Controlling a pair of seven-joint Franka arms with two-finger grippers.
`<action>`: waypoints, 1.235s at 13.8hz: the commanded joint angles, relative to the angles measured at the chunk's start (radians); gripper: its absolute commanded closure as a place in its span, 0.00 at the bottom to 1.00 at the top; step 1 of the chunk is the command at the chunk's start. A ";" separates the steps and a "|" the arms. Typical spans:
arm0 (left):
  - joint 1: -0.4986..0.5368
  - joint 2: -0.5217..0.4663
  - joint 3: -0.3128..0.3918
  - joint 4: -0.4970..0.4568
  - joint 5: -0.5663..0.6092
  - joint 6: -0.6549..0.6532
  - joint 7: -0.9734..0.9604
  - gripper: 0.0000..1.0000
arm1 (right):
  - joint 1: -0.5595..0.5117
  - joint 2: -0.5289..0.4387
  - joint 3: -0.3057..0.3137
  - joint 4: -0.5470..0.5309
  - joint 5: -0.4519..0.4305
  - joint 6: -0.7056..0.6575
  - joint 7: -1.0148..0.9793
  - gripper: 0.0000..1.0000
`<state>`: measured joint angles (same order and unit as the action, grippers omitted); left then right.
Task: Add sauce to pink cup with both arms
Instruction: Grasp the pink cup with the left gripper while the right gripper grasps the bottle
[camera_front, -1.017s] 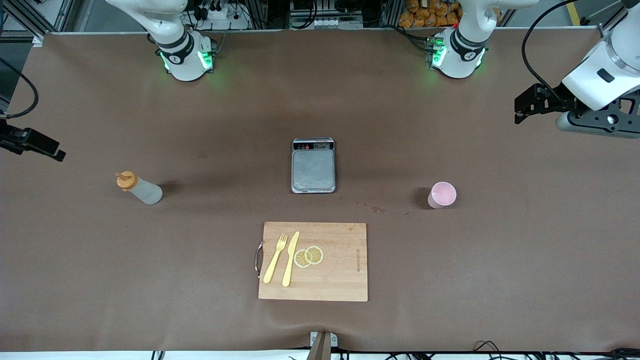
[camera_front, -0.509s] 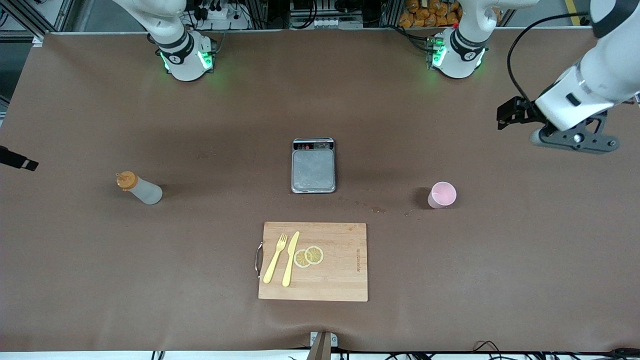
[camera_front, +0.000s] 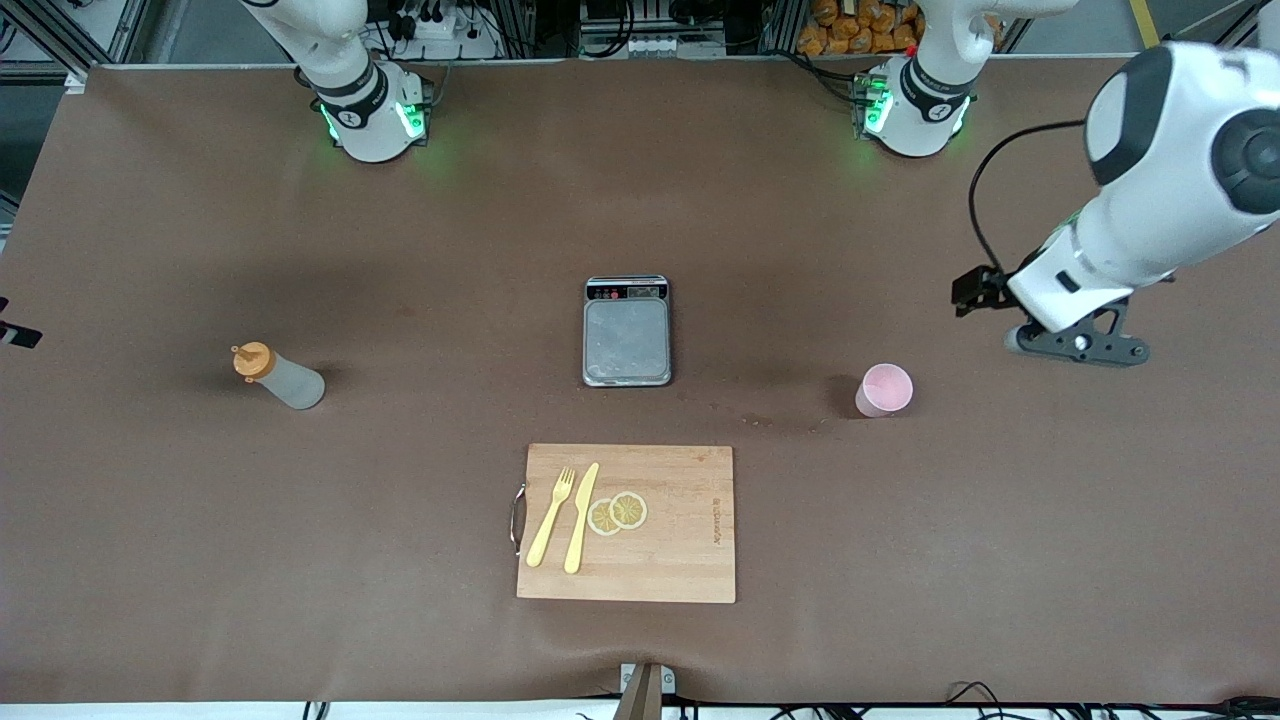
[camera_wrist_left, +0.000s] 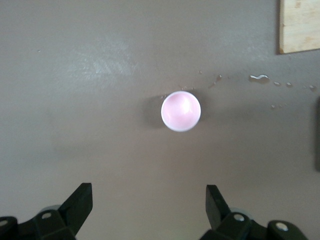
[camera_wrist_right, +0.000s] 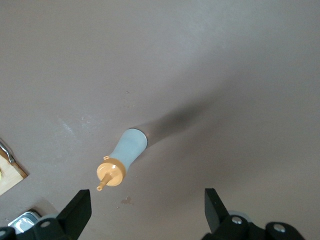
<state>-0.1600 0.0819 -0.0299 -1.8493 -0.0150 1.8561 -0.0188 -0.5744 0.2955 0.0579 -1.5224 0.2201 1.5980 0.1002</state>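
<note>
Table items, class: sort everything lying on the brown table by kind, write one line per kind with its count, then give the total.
Squeeze bottle: 1
Pink cup: 1
Kitchen scale: 1
Cutting board: 1
Yellow fork: 1
Yellow knife: 1
Lemon slices: 2
Total: 8

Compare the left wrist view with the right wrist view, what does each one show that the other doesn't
Only the left wrist view shows the pink cup, upright on the table with spilled droplets beside it, framed by the open left gripper. Only the right wrist view shows the sauce bottle with its orange cap, the scale's corner, and the open right gripper. Both show the brown table and a corner of the cutting board.
</note>
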 joint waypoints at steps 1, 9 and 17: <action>0.008 0.016 -0.005 -0.102 -0.017 0.162 -0.010 0.00 | -0.045 0.066 0.017 0.008 0.033 -0.012 0.025 0.00; -0.003 0.211 -0.004 -0.102 -0.072 0.301 -0.029 0.00 | -0.090 0.252 0.019 0.014 0.119 -0.124 0.370 0.00; -0.007 0.324 -0.004 -0.093 -0.062 0.348 -0.016 0.00 | -0.124 0.427 0.019 0.011 0.283 -0.160 0.505 0.00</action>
<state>-0.1609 0.3850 -0.0329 -1.9573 -0.0727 2.1994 -0.0371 -0.6684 0.6760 0.0569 -1.5315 0.4492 1.4700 0.5268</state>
